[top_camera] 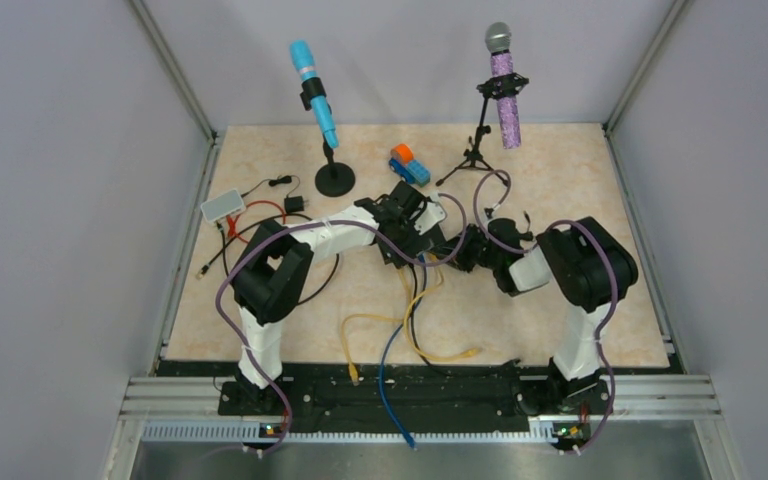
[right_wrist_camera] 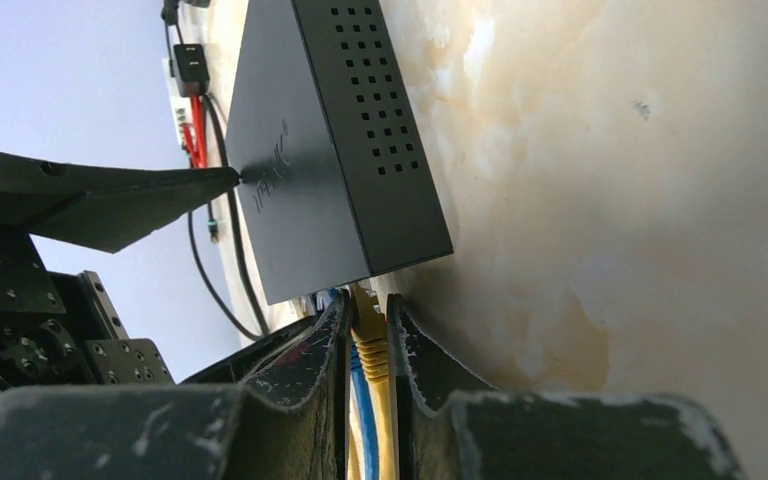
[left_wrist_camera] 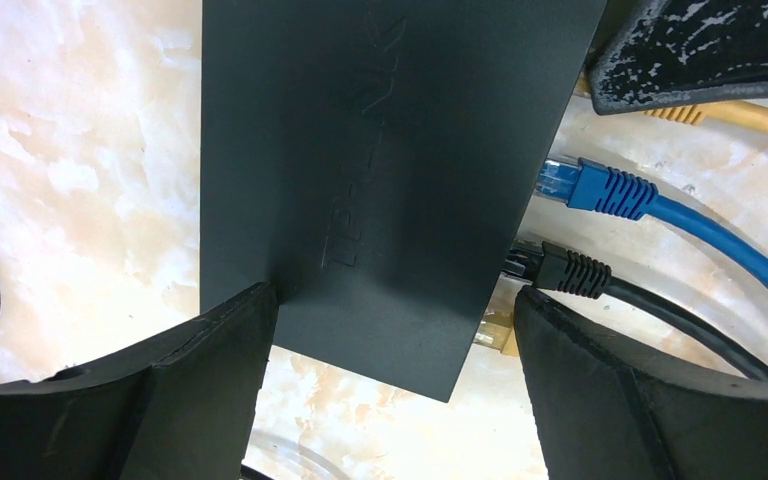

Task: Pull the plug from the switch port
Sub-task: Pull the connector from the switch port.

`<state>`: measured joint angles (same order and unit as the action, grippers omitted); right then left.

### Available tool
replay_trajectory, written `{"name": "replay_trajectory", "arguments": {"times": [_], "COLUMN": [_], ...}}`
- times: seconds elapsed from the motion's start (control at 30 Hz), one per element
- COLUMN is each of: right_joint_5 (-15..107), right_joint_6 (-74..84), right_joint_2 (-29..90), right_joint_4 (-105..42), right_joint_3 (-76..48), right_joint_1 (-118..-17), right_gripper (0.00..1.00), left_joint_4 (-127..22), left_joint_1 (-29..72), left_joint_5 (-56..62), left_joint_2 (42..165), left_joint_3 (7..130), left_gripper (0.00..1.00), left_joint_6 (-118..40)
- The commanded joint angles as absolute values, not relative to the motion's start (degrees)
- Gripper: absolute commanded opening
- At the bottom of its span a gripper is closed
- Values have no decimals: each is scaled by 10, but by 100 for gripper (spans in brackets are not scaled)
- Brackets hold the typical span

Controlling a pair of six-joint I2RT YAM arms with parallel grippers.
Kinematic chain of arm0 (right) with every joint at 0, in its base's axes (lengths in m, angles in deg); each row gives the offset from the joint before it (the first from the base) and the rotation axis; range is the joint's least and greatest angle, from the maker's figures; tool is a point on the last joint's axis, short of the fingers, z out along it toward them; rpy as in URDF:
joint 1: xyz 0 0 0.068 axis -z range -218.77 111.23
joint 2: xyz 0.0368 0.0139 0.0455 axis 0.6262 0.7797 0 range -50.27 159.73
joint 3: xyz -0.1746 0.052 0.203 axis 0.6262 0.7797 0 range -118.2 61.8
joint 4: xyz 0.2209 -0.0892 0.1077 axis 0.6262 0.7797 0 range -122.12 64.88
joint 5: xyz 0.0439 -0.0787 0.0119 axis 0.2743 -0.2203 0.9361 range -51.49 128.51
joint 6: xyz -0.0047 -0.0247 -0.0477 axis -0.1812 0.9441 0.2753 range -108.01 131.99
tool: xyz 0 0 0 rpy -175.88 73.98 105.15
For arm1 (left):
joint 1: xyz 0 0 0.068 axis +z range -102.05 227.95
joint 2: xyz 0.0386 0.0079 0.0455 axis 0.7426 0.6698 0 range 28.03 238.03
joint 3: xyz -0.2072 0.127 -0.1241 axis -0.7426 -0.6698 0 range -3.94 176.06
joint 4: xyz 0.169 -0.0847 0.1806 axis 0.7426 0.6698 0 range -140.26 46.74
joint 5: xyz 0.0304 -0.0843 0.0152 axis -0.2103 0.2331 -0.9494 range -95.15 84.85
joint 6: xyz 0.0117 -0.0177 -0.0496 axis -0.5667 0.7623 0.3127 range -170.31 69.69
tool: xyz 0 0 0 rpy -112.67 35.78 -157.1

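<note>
Black and flat, with a vent grid on one side wall, the switch (left_wrist_camera: 380, 180) lies about mid-table on the marbled beige tabletop (top_camera: 580, 300), under the spot where both wrists meet in the top view. Along its ported edge we count a blue plug (left_wrist_camera: 600, 190) and, just beside it, a black plug (left_wrist_camera: 570, 270). The blue one shows its clear tip outside the housing.

The yellow plug (right_wrist_camera: 368, 340) sits at the same edge. The right gripper (right_wrist_camera: 368, 302) has its jaws drawn nearly together and clamped on it, one pad on each side. The switch port itself is hidden behind those fingers, so we cannot tell whether the plug is fully seated.

The left gripper (left_wrist_camera: 395, 295) has its jaws wide apart, straddling the near corner of the switch. One finger (left_wrist_camera: 210, 370) touches the embossed top face; the other stands just off the ported edge, beside the black plug.

Farther out: loose yellow cable ends (top_camera: 470, 352) near the front rail, a small white box (top_camera: 222, 206) at the left edge, a blue microphone (top_camera: 312, 85) and a purple microphone (top_camera: 505, 95) on stands at the back, and an orange-and-blue toy car (top_camera: 409, 163) between them.
</note>
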<state>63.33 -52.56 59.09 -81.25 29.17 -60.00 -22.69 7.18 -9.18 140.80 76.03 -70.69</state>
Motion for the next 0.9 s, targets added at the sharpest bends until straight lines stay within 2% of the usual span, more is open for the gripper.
{"name": "replay_trajectory", "arguments": {"times": [0.0, 0.63, 0.87], "right_joint_5": [615, 614, 605], "right_joint_6": [-456, -426, -409], "right_joint_2": [575, 551, 427], "right_joint_4": [-689, -650, -665], "right_joint_3": [299, 310, 359], "right_joint_1": [-606, -605, -592], "right_gripper": [0, 0, 0], "left_joint_4": [-231, -239, -255], "left_joint_1": [77, 88, 88], "left_joint_5": [-103, -97, -93], "left_joint_2": [1424, 1407, 1382], "left_joint_3": [764, 744, 731], "left_gripper": [91, 85, 87], "left_joint_6": [-676, -675, -664]}}
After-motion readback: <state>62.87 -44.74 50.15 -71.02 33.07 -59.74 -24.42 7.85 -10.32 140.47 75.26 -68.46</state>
